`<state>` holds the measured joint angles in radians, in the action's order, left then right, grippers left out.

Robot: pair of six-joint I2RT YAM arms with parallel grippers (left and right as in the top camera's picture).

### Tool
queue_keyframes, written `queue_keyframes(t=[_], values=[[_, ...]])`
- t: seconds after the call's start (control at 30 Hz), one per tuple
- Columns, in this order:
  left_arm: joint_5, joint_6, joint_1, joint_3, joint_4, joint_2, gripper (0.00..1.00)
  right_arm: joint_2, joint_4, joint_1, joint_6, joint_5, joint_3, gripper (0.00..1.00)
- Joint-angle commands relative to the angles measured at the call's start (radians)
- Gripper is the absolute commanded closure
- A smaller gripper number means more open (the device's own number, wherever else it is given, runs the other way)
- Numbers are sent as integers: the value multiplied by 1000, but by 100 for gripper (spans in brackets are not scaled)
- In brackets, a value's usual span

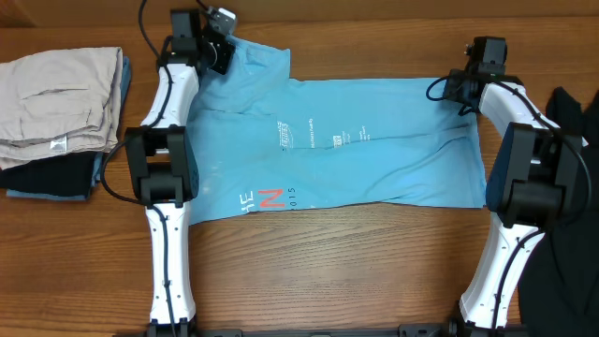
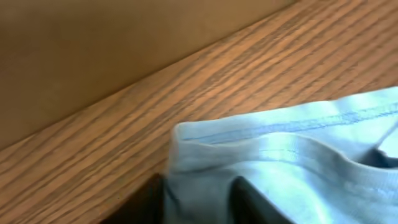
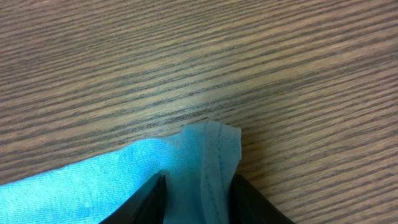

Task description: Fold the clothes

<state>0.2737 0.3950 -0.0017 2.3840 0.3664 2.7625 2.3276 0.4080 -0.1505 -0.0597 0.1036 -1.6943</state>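
While spread flat on the wooden table (image 1: 328, 271), stretches between both arms as a light blue T-shirt (image 1: 393, 140), white lettering and red mark up. Has its far left corner between the closing fingers of the left gripper (image 2: 199, 202). Has its far right corner between the closing fingers of the right gripper (image 3: 198, 199). Lies well apart from the beige folded garment (image 1: 56, 98)

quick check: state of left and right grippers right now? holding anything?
Left gripper: partly open, closing on a hemmed edge of the T-shirt.
Right gripper: partly open, closing on a hem corner of the T-shirt.
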Motion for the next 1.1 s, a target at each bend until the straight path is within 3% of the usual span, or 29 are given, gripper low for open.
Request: queue_keyframes(t=[0.0, 0.03, 0.07, 0.1, 0.13, 0.4, 0.43, 0.47, 0.53, 0.57, 0.67, 0.73, 0.77, 0.83, 0.87, 1.07], values=[[23, -26, -7, -6, 10, 53, 70, 3, 5, -2, -5, -15, 6, 63], [23, -26, -7, -6, 14, 53, 77, 3, 5, -2, -5, -15, 6, 64], [23, -29, -6, -6, 25, 53, 88, 3, 5, -2, -5, -15, 6, 73], [23, -31, -5, -6, 42, 52, 96, 3, 0, -2, -5, -16, 6, 91], [23, -50, -4, -6, 49, 52, 96, 3, -9, -2, -6, -19, 6, 96], [23, -97, -3, 3, 109, -23, 96, 3, -33, -2, -5, -45, 6, 95], [23, -105, -3, 3, 117, -31, 96, 3, -36, -2, -5, -45, 6, 59], [23, -107, -4, 3, 125, -31, 96, 3, -40, -2, -5, -45, 6, 41], [23, -107, -6, 3, 143, -31, 96, 8, -70, -2, 4, -46, 6, 16], [23, -108, -6, 3, 143, -31, 96, 15, -91, -2, 7, -46, 6, 11], [23, -107, -6, 3, 143, -31, 96, 58, -143, -2, 7, -71, 6, 9], [23, -107, -6, 3, 142, -31, 96, 90, -161, -2, 6, -80, 6, 14], [23, -108, -6, 3, 142, -31, 96, 99, -161, -2, 6, -79, 6, 26], [24, -108, -6, 3, 142, -31, 96, 98, -162, -2, 7, -79, 6, 64], [32, -108, -6, 3, 142, -31, 96, 98, -168, -2, 7, -79, 6, 96], [42, -143, -6, 3, 163, -71, 96, 77, -156, -2, 11, -79, 3, 96]])
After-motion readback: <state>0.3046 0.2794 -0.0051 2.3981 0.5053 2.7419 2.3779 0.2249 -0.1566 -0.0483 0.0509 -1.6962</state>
